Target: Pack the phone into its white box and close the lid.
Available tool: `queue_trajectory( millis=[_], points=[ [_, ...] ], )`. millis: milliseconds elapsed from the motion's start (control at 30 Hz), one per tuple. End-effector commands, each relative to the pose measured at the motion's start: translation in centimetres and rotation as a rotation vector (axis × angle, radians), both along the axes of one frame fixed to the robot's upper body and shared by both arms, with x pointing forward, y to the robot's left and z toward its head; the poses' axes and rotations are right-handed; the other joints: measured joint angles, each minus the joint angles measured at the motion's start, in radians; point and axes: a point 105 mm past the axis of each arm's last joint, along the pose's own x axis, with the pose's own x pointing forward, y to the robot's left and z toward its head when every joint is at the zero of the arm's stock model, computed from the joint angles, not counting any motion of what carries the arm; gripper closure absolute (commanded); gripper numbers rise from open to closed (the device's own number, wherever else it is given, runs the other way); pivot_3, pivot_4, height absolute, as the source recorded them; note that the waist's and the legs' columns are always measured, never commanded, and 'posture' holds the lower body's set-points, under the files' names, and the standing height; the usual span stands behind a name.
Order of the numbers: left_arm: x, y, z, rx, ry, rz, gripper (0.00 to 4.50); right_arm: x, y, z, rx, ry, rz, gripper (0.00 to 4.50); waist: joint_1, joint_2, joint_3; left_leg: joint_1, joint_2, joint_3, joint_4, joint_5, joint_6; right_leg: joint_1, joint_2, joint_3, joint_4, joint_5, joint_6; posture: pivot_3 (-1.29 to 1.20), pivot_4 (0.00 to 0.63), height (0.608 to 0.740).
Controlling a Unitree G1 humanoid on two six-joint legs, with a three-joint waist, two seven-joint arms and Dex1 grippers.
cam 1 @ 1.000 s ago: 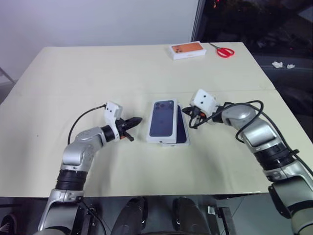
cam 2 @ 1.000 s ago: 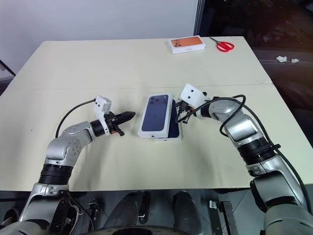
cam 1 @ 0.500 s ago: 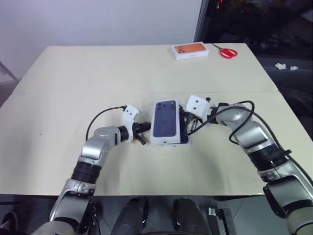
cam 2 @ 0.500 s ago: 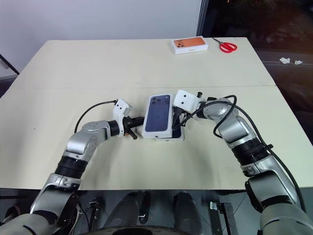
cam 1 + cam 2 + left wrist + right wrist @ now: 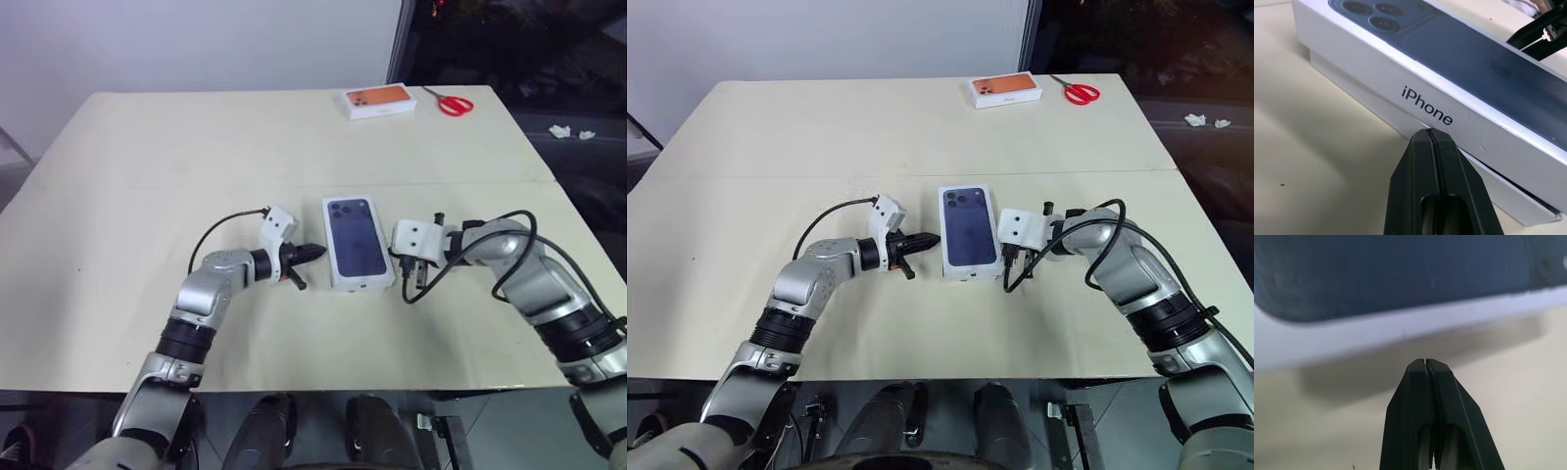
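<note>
Lid's squared up now! A second ago the lid (image 5: 357,239) lay skewed across the white box (image 5: 1415,128), with the dark inside showing along its right side; now it covers the base nearly edge to edge, in the middle of the tabletop (image 5: 196,157), a little toward the near edge. That came as my two arms closed in from either side. My left gripper (image 5: 312,253) has slid in toward the lid's left flank, fingers clenched together on nothing, tip just off the white wall under the printed name. My right gripper (image 5: 1424,363), fingers likewise pinched shut and empty, has dropped down beside the right flank.

I read this as the closing step nearly done. From my left wrist I can see the lid riding a bit high, the base's wall peeking out beneath it, so it probably wants a press down to seat fully.

What's inside? I can't tell; the lid hides it, so the phone, if packed, is out of sight. The orange-topped box (image 5: 378,100) and red scissors (image 5: 450,102) sit untouched at the far right corner.
</note>
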Motion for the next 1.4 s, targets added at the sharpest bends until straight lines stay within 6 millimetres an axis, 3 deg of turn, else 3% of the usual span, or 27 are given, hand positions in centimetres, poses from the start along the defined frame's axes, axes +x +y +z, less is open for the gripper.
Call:
queue_trajectory(
  millis=[33,200,500,733,833,967,1100,1167,1233,1333,1400],
  points=[
    [0.2,0.3,1.2,-0.022,-0.038,0.005,4.50,0.3,0.3,1.5,0.020,-0.055,0.000,4.45,0.002,0.000,0.000,0.000,0.000,0.000,0.000,0.000,0.000,0.000,0.000,0.000,0.000,0.000,0.000,0.00,0.150,0.740],
    [0.6,0.7,1.6,-0.030,-0.065,0.034,4.50,-0.1,0.4,1.3,0.004,-0.037,0.025,4.45,0.003,0.000,0.000,0.000,0.000,0.000,0.000,0.000,0.000,0.000,0.000,0.000,0.000,0.000,0.000,0.00,0.150,0.740],
    [0.2,-1.2,1.6,-0.039,-0.077,-0.013,4.50,0.2,-2.2,1.4,-0.104,-0.040,0.009,4.45,0.004,0.000,0.000,0.000,-0.001,0.000,0.000,0.000,0.000,0.000,0.000,0.000,0.000,0.000,0.000,0.00,0.150,0.740],
    [0.3,-0.6,2.0,-0.016,-0.097,-0.005,4.50,-0.5,-1.3,0.8,-0.112,-0.029,0.050,4.45,0.004,0.000,0.000,0.000,0.000,0.000,0.000,0.000,0.000,0.000,0.000,0.000,0.000,0.000,0.000,0.00,0.150,0.740],
    [0.3,0.6,2.2,-0.013,-0.107,0.022,4.50,0.7,-1.9,2.3,-0.070,-0.081,-0.003,4.45,0.001,0.000,0.000,0.000,0.000,0.000,0.000,0.000,0.000,0.000,0.000,0.000,0.000,0.000,0.000,0.00,0.150,0.740],
    [1.3,1.4,5.1,-0.108,-0.138,0.074,4.50,3.4,-2.2,6.9,0.182,-0.172,-0.137,4.45,-0.004,0.000,0.000,0.000,0.000,0.000,0.001,0.001,-0.001,-0.001,0.000,0.001,0.002,0.000,0.000,0.00,0.150,0.740],
    [2.9,-0.5,6.5,-0.170,-0.158,0.104,4.50,4.8,-0.6,7.8,0.314,-0.202,-0.175,4.45,0.005,-0.002,-0.001,0.000,0.000,0.000,0.001,0.001,-0.002,-0.001,0.000,0.000,0.002,0.000,0.000,0.00,0.150,0.740],
    [3.2,-1.8,5.9,-0.176,-0.135,0.086,4.50,4.9,0.8,7.0,0.372,-0.161,-0.167,4.45,0.005,-0.003,-0.002,0.000,-0.001,0.000,0.001,0.001,-0.002,0.000,0.000,-0.001,0.002,0.000,0.000,0.00,0.150,0.740],
    [3.0,-3.2,4.8,-0.127,-0.137,0.052,4.50,4.3,2.1,4.8,0.353,-0.105,-0.136,4.45,0.004,-0.003,-0.002,0.000,-0.002,0.001,0.001,0.001,-0.002,0.000,0.000,0.000,0.001,0.000,0.000,0.00,0.150,0.740],
    [1.4,-4.2,-1.2,0.153,-0.087,-0.048,4.50,2.2,2.4,-0.6,0.184,-0.007,-0.065,4.45,0.003,-0.003,-0.002,0.000,-0.002,0.001,0.002,0.001,-0.002,0.000,0.000,0.000,0.001,0.000,0.000,0.00,0.150,0.740],
    [0.3,-3.7,-3.0,0.211,-0.084,-0.093,4.50,-0.3,2.8,-2.2,0.166,0.094,0.019,4.45,0.003,-0.003,-0.006,0.001,-0.002,0.003,0.002,0.001,-0.002,0.000,0.000,0.002,0.004,0.000,0.000,0.00,0.150,0.740]
  ],
)
